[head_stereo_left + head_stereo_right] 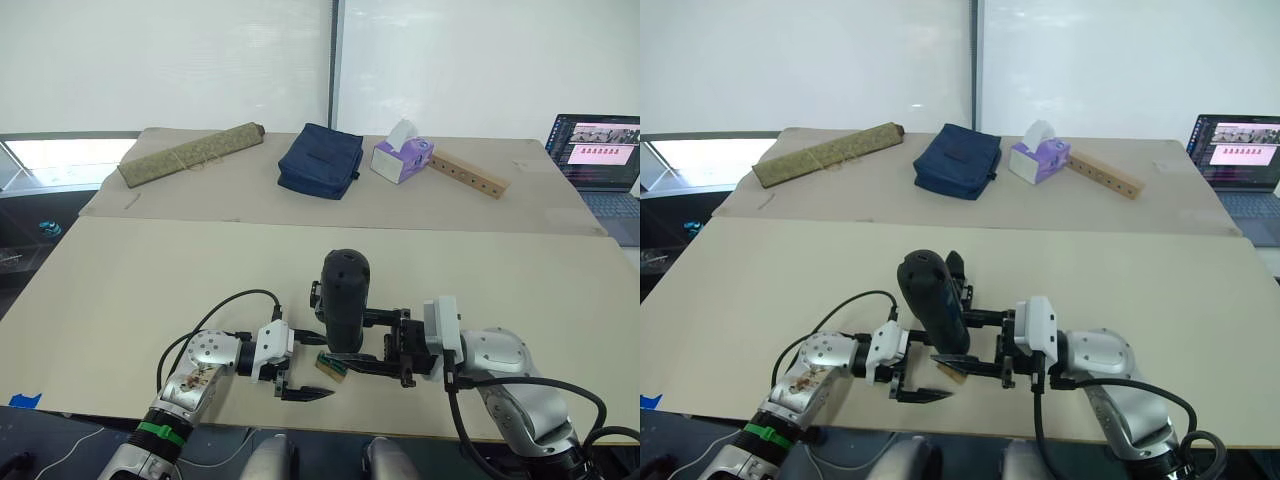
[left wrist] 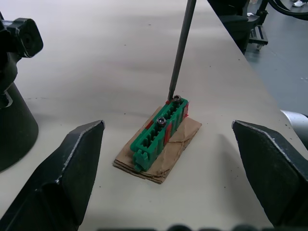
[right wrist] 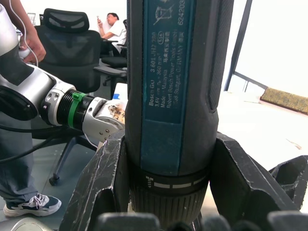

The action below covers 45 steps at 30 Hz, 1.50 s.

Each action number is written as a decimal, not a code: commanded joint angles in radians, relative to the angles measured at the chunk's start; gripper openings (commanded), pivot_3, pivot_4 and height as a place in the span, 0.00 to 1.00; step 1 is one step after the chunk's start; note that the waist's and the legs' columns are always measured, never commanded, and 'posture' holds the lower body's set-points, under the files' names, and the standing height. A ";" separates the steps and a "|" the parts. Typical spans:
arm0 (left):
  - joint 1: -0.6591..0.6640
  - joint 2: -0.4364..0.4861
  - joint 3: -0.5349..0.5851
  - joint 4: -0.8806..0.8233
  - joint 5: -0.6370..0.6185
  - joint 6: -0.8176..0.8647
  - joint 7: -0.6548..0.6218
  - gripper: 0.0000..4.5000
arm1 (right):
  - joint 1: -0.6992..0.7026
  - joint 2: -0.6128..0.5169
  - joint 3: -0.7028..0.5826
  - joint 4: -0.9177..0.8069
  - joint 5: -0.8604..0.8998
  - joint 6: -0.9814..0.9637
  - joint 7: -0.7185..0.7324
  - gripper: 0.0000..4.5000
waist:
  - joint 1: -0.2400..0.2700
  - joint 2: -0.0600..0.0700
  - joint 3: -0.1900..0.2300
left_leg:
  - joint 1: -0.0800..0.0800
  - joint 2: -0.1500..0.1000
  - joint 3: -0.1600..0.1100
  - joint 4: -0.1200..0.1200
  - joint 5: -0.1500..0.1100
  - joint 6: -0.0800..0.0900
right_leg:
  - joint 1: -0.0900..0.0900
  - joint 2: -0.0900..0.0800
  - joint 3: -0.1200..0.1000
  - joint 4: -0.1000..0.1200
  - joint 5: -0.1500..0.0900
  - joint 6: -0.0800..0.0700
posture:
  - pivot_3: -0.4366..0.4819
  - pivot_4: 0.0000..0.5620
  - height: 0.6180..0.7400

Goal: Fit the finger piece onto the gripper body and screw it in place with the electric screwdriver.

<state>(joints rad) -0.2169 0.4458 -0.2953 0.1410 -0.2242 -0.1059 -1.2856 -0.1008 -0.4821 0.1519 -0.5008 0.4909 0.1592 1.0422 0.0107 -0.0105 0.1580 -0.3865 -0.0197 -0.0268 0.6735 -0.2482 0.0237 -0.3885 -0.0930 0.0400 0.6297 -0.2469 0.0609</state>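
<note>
The right gripper (image 1: 372,345) is clamped on the screwdriver (image 1: 343,298), holding it upright near the table's (image 1: 150,270) front edge. Its thin bit (image 2: 181,48) comes down just beside a screw head at one end of the green-topped block (image 2: 159,136), which lies flat on a tan pad. The left gripper (image 1: 300,392) stands wide, its fingers (image 2: 57,178) either side of the block without touching it. A black piece, possibly the gripper body (image 1: 314,295), sits just behind the screwdriver.
</note>
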 commanded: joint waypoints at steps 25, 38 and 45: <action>0.032 -0.006 -0.057 0.030 0.030 0.023 -0.008 1.00 | -0.014 0.012 0.010 -0.022 -0.009 -0.051 -0.009 0.42 | 0.000 0.000 0.000 | 0.000 0.000 0.000 0.000 0.000 0.000 | 0.000 0.000 0.000 0.000 0.000 0.000 | 0.48 0.27 1.00; 0.033 -0.011 -0.058 0.055 0.035 0.002 -0.011 1.00 | -0.017 0.010 0.013 -0.012 -0.030 -0.070 -0.012 0.42 | 0.000 0.000 0.000 | 0.000 0.000 0.000 0.000 0.000 0.000 | 0.000 0.000 0.000 0.000 0.000 0.000 | 0.48 0.27 1.00; 0.032 -0.012 -0.060 0.064 0.037 -0.007 -0.012 1.00 | -0.018 0.011 0.012 -0.009 -0.032 -0.080 -0.014 0.42 | 0.000 0.000 0.000 | 0.000 0.000 0.000 0.000 0.000 0.000 | 0.000 0.000 0.000 0.000 0.000 0.000 | 0.48 0.27 1.00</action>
<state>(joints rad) -0.2163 0.4423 -0.2959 0.1596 -0.2242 -0.1292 -1.2901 -0.1010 -0.4807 0.1764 -0.4824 0.4460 0.1185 1.0355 0.0111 -0.0105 0.1580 -0.3864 -0.0197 -0.0268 0.6731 -0.2483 0.0237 -0.3884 -0.0932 0.0400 0.6294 -0.2469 0.0609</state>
